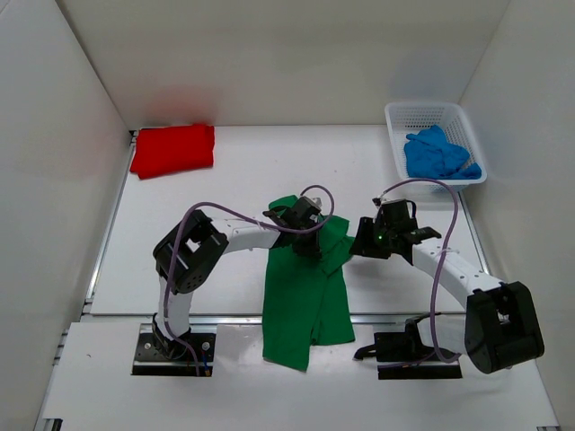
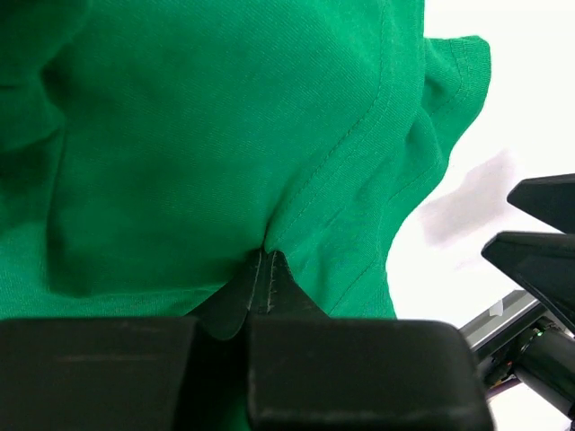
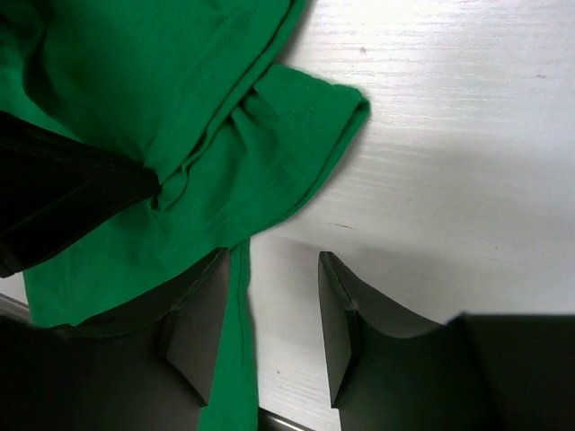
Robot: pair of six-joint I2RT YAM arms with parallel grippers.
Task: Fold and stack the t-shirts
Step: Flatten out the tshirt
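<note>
Green cloth lies nearest: the green t-shirt (image 1: pixel 305 296) is spread lengthwise in the middle of the table (image 1: pixel 225 180). Its near end drapes over the front edge between the two arm bases, and its far end is bunched and lifted.

The left gripper (image 1: pixel 304 218) sits at that far end. In the left wrist view its fingers (image 2: pixel 256 289) are pressed together with a pinch of the green fabric between their tips, just beside a stitched seam, and folds fan out from the pinch.

The right gripper (image 3: pixel 269 314) is just to the right of the shirt, beside a sleeve that sticks out over the bare white tabletop. Its jaws stand apart. Green cloth lies behind the left finger (image 3: pixel 199 328) and a narrow strip of it runs down the gap, but nothing is clamped.

Well beyond both arms, the red t-shirt (image 1: pixel 173 150) lies folded flat in the far left corner of the table. In the far right corner stands a white mesh basket (image 1: pixel 429 110), with the blue t-shirt (image 1: pixel 438 155) crumpled inside it.
</note>
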